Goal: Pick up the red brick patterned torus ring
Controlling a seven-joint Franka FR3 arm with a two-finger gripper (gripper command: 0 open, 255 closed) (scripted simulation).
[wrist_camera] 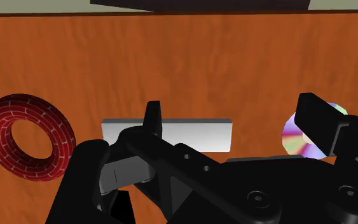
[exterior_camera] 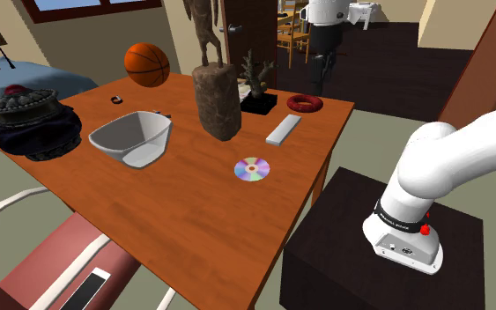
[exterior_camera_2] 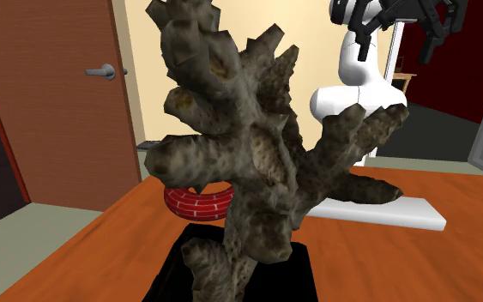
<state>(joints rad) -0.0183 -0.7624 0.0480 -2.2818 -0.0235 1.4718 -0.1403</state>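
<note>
Where the wooden table [exterior_camera: 175, 211] reaches its far corner in the shoulder view, the red brick-patterned ring [exterior_camera: 305, 103] lies flat on the wood; it sits just beside the black base of a coral-like ornament [exterior_camera: 256, 77], on the shoulder view's right of it; in the second exterior view that ornament stands in front and hides part of the ring; a flat grey bar [exterior_camera: 283, 129] lies near the ring, on the side toward the stand [exterior_camera: 325, 229]; a shiny disc [exterior_camera: 252, 168] lies further along the same way; the gripper [wrist_camera: 233, 116] hangs above the table looking down, its two black fingers [wrist_camera: 152, 118] spread apart and clasping nothing; in the wrist view the ring lies well out beyond one finger, the bar shows between the fingertips, and the disc sits by the other finger; the white arm [exterior_camera: 453, 158] rises from its base on the dark stand and bends up out of the shoulder view's right edge.
</note>
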